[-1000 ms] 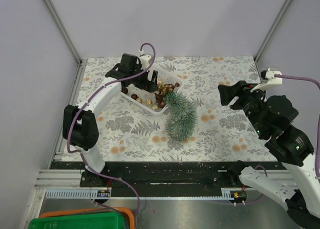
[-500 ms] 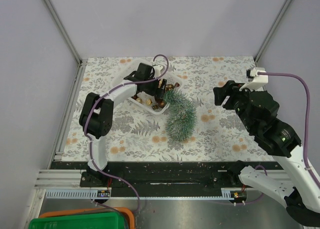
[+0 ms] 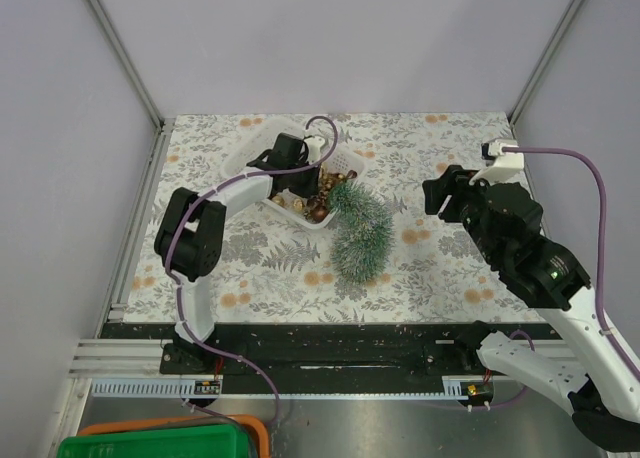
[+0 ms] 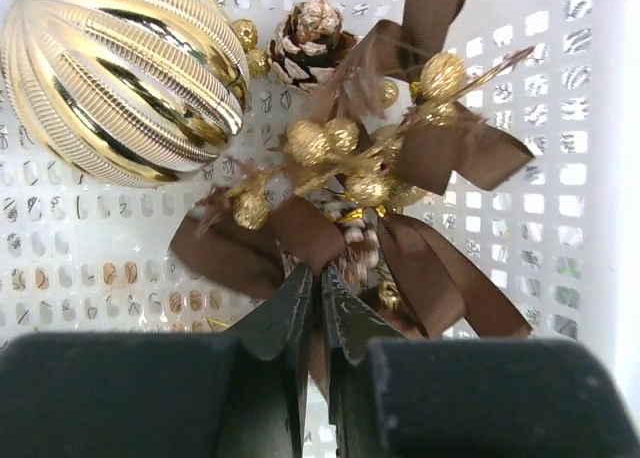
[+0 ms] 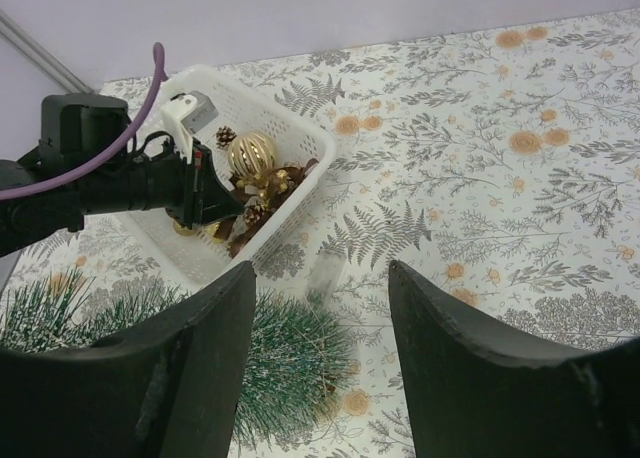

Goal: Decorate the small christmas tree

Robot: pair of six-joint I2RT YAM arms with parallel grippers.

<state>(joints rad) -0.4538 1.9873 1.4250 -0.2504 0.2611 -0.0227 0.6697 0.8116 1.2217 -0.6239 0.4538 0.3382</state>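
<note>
Left pincer [image 4: 312, 280] clamped the berry sprig [image 4: 345, 173] inside the white basket [image 4: 565, 98]; next it likely needed lifting to the small christmas tree [image 3: 362, 233].

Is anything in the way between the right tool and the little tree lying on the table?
Nothing visible is. Only bare leaf-print tablecloth lies between the open right tool and the small christmas tree. The white basket sits on the tree's other side, out of the way.

Pale lilac walls [image 3: 330, 38] are boxing in the leaf-print tablecloth [image 3: 260, 258]; a green bin [image 3: 150, 444] is sitting below.
</note>
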